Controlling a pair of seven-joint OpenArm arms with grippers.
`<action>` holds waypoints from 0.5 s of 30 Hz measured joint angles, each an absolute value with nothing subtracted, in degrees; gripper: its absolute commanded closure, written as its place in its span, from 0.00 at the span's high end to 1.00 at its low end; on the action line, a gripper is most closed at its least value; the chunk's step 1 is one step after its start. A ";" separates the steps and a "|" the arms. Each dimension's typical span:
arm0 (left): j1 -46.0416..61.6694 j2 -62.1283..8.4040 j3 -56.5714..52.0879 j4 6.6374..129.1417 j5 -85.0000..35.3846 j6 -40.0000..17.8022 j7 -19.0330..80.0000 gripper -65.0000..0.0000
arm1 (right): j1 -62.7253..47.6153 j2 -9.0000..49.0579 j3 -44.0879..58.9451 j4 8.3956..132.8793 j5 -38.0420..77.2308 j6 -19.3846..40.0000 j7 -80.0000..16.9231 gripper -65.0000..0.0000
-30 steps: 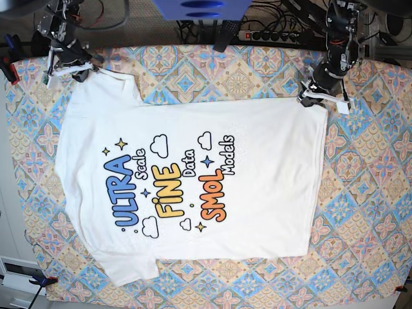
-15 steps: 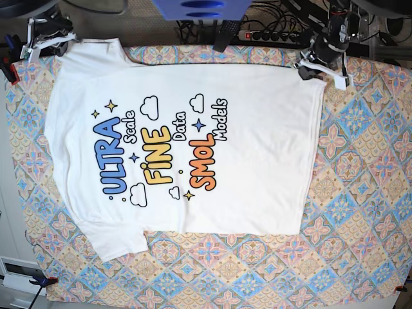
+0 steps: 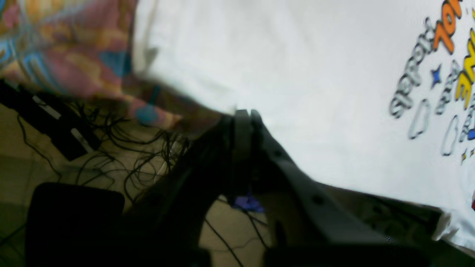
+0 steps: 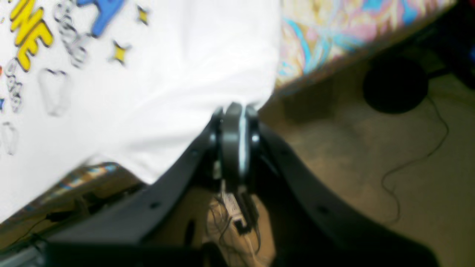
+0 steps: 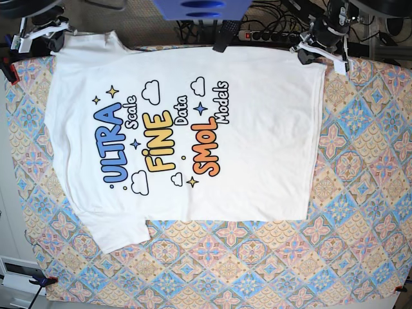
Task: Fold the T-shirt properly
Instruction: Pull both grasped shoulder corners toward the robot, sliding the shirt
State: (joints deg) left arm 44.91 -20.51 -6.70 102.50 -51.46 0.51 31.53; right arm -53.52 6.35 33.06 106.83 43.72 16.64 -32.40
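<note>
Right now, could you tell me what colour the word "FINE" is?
Yellow with a black outline, on the T-shirt; clearest in the base view.

table (image 5: 360,193): patterned cloth | on it: T-shirt (image 5: 270,129), print up

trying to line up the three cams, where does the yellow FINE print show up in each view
Base: FINE sits mid-shirt, left of centre, between ULTRA and SMOL.
Left wrist: only part of FINE shows, cut off at the right edge.
Right wrist: part of FINE shows at the top left corner.
Shared landmark: the white T-shirt, with a gripper shut on its far edge in each wrist view.
</note>
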 measured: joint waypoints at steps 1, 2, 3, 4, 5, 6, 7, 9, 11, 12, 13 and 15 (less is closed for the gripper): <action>44.42 -20.51 -6.76 103.18 -51.40 0.69 31.55 0.00 | -53.45 6.33 33.06 107.66 43.77 16.73 -32.36 0.00; 43.79 -20.49 -6.83 103.88 -51.42 0.62 31.44 0.00 | -53.34 6.35 33.06 108.09 43.81 16.93 -32.23 0.00; 43.00 -20.47 -7.09 104.49 -51.46 0.43 31.66 0.00 | -53.25 6.42 33.06 108.18 43.79 16.88 -32.21 0.00; 42.19 -20.47 -7.57 104.86 -51.57 0.10 31.59 0.00 | -53.01 6.42 33.06 108.20 43.75 16.88 -32.27 0.00; 41.15 -20.43 -8.01 104.90 -51.68 0.19 31.51 0.00 | -52.23 6.26 33.06 108.14 43.72 16.45 -32.80 0.00; 39.90 -20.34 -8.29 104.88 -51.53 0.27 31.46 0.00 | -50.68 6.20 33.08 107.98 43.48 16.27 -33.69 0.00; 38.65 -20.03 -8.40 104.84 -51.42 0.67 31.53 0.00 | -48.62 6.17 33.10 107.87 43.51 16.38 -35.51 0.00; 35.97 -19.03 -8.45 104.77 -51.42 0.69 31.53 0.00 | -43.00 6.15 33.15 107.87 43.68 16.95 -39.31 0.00; 33.15 -18.74 -8.03 104.77 -51.44 0.58 31.94 0.00 | -37.87 6.31 33.10 108.16 43.99 17.21 -42.44 0.00; 32.05 -18.85 -8.01 104.75 -51.42 0.62 32.01 0.00 | -35.57 6.44 33.19 108.07 43.88 16.75 -44.10 0.00; 30.96 -18.79 -8.03 104.49 -51.44 0.60 31.55 0.00 | -33.61 6.48 33.19 107.92 43.68 16.51 -45.32 0.00; 28.38 -18.85 -8.01 102.50 -51.40 0.62 31.64 0.00 | -29.23 6.17 33.36 107.57 43.00 16.25 -47.70 0.00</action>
State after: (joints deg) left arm 28.38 -18.85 -8.01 102.50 -51.40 0.62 31.64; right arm -29.23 6.17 33.36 107.57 43.00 16.25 -47.70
